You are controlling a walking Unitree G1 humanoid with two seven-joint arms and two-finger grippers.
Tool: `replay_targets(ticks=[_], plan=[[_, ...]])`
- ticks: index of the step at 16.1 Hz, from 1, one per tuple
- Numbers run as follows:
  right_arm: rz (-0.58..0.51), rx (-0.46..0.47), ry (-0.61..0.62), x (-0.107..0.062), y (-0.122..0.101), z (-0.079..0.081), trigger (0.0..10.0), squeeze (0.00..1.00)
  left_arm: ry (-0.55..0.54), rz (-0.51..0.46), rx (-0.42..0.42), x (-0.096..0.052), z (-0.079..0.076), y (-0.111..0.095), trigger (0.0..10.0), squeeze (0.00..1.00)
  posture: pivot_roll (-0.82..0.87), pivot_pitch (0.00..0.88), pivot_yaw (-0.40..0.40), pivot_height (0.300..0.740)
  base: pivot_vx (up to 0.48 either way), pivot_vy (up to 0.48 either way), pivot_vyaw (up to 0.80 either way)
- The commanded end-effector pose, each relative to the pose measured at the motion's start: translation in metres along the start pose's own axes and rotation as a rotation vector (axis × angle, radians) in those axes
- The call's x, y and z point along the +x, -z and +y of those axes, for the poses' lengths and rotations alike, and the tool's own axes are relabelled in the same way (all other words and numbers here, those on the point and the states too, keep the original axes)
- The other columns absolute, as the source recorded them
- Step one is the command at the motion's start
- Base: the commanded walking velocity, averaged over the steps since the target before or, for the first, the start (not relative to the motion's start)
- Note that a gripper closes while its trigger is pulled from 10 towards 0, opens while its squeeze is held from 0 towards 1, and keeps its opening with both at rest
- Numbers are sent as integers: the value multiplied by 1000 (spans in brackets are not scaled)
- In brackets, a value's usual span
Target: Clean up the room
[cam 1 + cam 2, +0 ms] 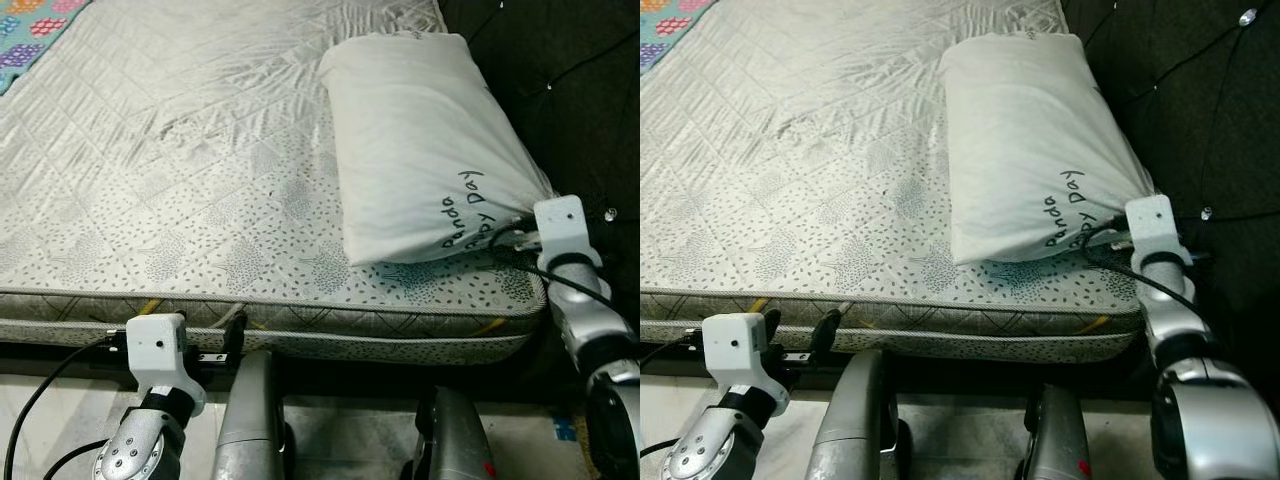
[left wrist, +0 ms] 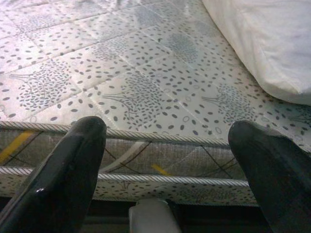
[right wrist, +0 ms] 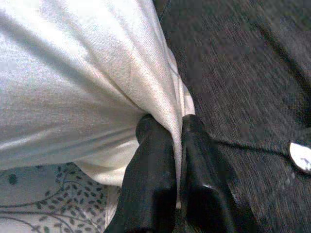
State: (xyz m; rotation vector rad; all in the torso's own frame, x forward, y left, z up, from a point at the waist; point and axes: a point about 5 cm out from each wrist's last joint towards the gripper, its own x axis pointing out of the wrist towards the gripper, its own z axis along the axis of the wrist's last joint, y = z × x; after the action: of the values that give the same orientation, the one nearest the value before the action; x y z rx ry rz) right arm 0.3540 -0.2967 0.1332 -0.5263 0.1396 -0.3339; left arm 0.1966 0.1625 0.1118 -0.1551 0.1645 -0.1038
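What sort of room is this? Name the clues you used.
Most likely a bedroom: a bare grey quilted mattress, a white fabric pillow lying on it, and a dark tufted headboard beside the pillow.

pretty even indoor light, brightest on the mattress [image 1: 200,170] top, with a mild sheen beside the pillow [image 1: 420,150]. the headboard [image 1: 560,90] stays dark, and there's deep shadow under the mattress edge. head views are sharp; wrist views are softer, fingers [image 2: 63,179] blurry up close.

White pillow [image 1: 420,140] w/ black lettering, flat on mattress [image 1: 180,170]; corner pinched
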Motion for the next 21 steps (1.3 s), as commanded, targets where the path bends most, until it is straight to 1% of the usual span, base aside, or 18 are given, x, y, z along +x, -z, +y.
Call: replay_targets(ticks=[1, 2, 4, 5, 6, 7, 8, 10, 12, 13, 17, 21], plan=[[57, 22, 117, -4, 17, -29, 0, 0, -12, 12, 14, -2, 4, 3, 10000, 0, 148, 131, 52, 565, 0, 0, 0], [57, 19, 126, -6, 21, -34, 0, 0, -11, 12, 15, -1, 4, 2, 10000, 0, 145, 131, 55, 565, 0, 0, 0], [52, 33, 121, -10, 29, -36, 0, 0, -8, 10, 17, -1, 5, 2, 10000, 0, 139, 131, 58, 565, 0, 0, 0], [44, 46, 114, -12, 31, -35, 0, 0, -6, 8, 17, 0, 5, 1, 10000, 0, 135, 131, 59, 565, 0, 0, 0], [29, 67, 115, -14, 31, -34, 0, 0, 16, 10, -10, 1, 3, 1, 10000, 0, 130, 130, 61, 565, 0, 0, 0], [12, 106, 108, -16, 32, -32, 0, 0, 29, 8, -14, 2, 2, 0, 10000, 0, 128, 130, 62, 565, 0, 0, 0], [-15, 118, 92, -20, 34, -27, 0, 0, 27, 5, -9, 4, 2, -1, 10000, 0, 114, 128, 64, 565, 0, 0, 0], [-26, 134, 85, -24, 37, -25, 0, 0, 26, 4, -6, 6, 2, -1, 10000, 0, 108, 128, 65, 565, 0, 0, 0], [-36, 127, 73, -38, 49, -22, 0, 0, 31, 6, -4, 7, 2, 0, 10000, 0, 102, 128, 65, 565, 0, 0, 0], [-40, 130, 78, -45, 54, -25, 0, 0, 33, 7, -3, 7, 2, 0, 10000, 0, 99, 125, 66, 565, 0, 0, 0], [-15, 121, 104, -60, 69, -37, 0, 0, 36, 8, -3, 9, 2, 2, 10000, 0, 87, 124, 69, 565, 0, 0, 0], [-14, 114, 114, -69, 69, -41, 0, 0, 44, 9, -1, 11, 1, 3, 10000, 0, 80, 120, 71, 565, 0, 0, 0]])
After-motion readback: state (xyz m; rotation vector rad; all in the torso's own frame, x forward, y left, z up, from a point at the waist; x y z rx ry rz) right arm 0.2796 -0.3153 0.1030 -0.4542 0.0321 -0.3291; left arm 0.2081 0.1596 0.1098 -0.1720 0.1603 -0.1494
